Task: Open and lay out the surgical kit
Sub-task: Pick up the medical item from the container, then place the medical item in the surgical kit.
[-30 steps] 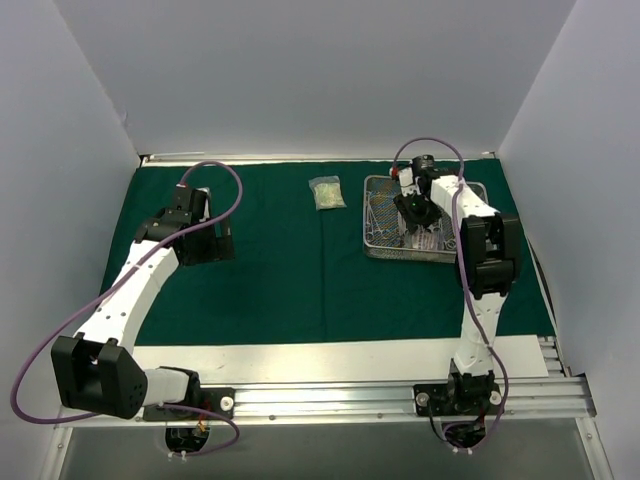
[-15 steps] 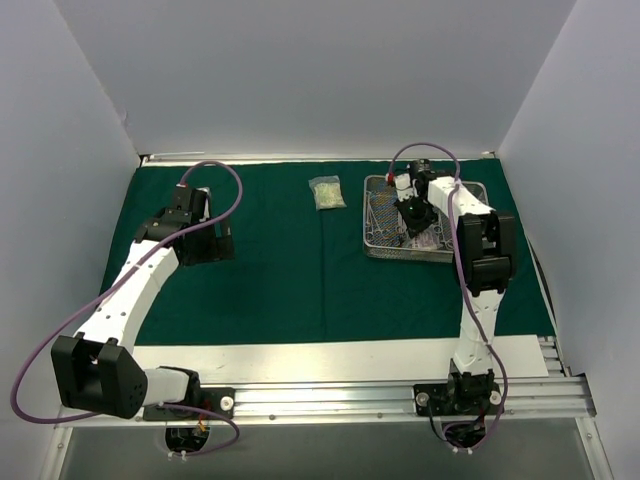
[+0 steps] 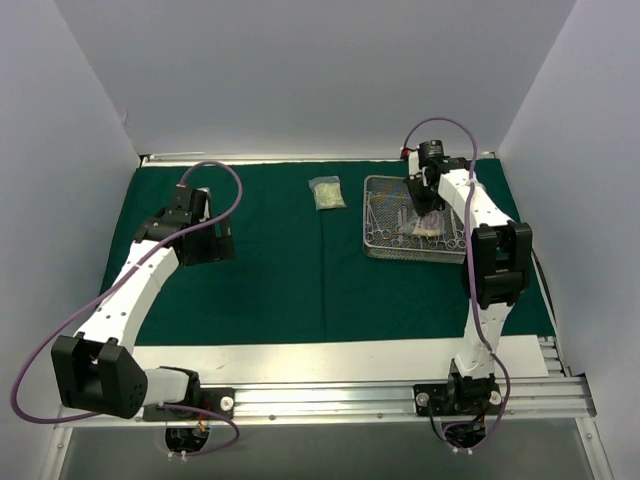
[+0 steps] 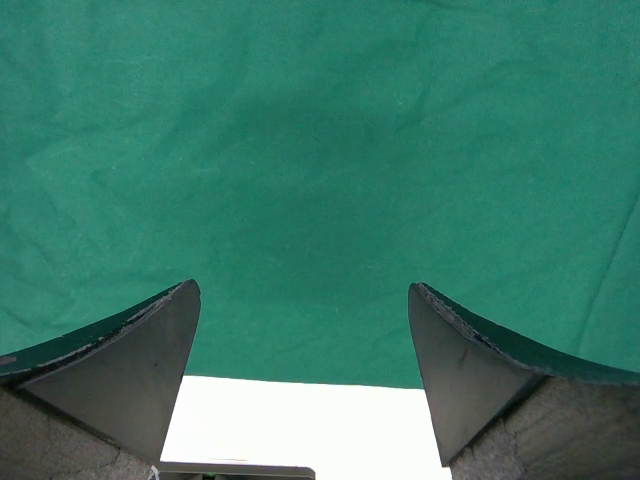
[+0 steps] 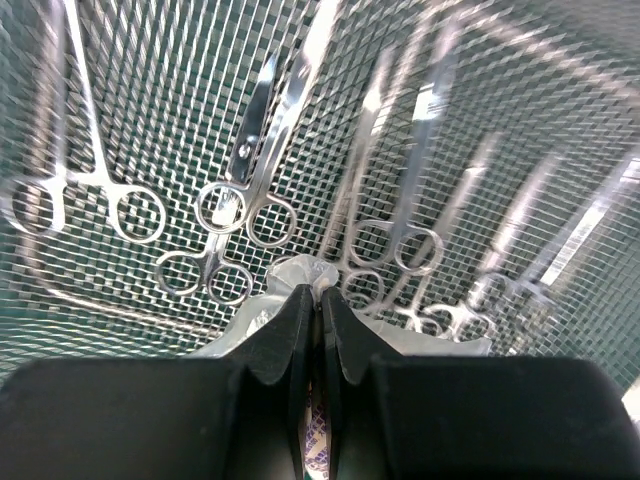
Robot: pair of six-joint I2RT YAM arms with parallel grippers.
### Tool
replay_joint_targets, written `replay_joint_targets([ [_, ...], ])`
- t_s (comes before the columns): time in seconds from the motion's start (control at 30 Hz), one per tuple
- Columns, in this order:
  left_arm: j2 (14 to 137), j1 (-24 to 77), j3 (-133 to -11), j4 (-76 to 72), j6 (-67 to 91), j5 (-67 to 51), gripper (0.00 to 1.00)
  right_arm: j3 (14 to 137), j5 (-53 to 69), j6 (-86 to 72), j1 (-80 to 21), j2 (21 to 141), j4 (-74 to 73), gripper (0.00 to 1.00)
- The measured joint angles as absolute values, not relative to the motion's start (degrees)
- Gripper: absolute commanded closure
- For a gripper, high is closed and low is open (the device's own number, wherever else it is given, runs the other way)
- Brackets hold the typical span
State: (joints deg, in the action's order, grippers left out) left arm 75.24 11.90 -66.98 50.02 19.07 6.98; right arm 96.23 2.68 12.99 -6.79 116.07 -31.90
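The dark green cloth wrap (image 3: 270, 280) lies spread flat on the table. The silver wire-mesh tray (image 3: 372, 250) stands on it at the back right, with several steel scissor-handled instruments (image 5: 230, 210) lying in it. My right gripper (image 5: 320, 295) is over the tray, shut on the top edge of a clear packet (image 5: 300, 272). In the top view the right gripper (image 3: 424, 200) is above the tray's far half. A second small clear packet (image 3: 327, 192) lies on the cloth left of the tray. My left gripper (image 4: 300, 300) is open and empty above bare cloth (image 4: 320, 150); in the top view the left gripper (image 3: 215, 245) is at the left.
A white strip (image 3: 340, 358) runs along the cloth's near edge and shows in the left wrist view (image 4: 300, 420). Grey walls enclose the table on the left, back and right. A metal rail (image 3: 400, 395) carries the arm bases.
My right arm has straightened and its wrist has swung from over the tray's middle toward the far edge, gripper shut on the packet. The left arm has not moved.
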Motion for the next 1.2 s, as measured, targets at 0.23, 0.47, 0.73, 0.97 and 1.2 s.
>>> replay_joint_targets([
  [0.23, 76.2, 11.9, -67.0, 50.0, 19.7, 6.3, 0.06, 93.8, 1.7, 6.2, -6.8, 109.7, -26.4, 1.0],
  [0.47, 76.7, 11.9, -67.1, 50.0, 20.8, 5.7, 0.06, 86.0, -0.5, -5.7, -7.2, 109.6, -20.0, 1.0],
  [0.73, 76.8, 11.9, -68.7, 48.8, 25.4, 2.0, 0.06, 82.1, -9.6, -22.0, -14.4, 105.3, -12.0, 1.0],
  [0.97, 76.8, 13.5, -68.7, 42.6, 32.4, -4.1, 0.04, 82.1, -13.4, -37.8, -23.9, 100.4, -6.9, 1.0],
  [1.2, 77.0, 19.6, -68.9, 32.1, 38.8, -6.9, 0.01, 81.9, -14.2, -52.2, -27.9, 100.1, -6.1, 1.0],
])
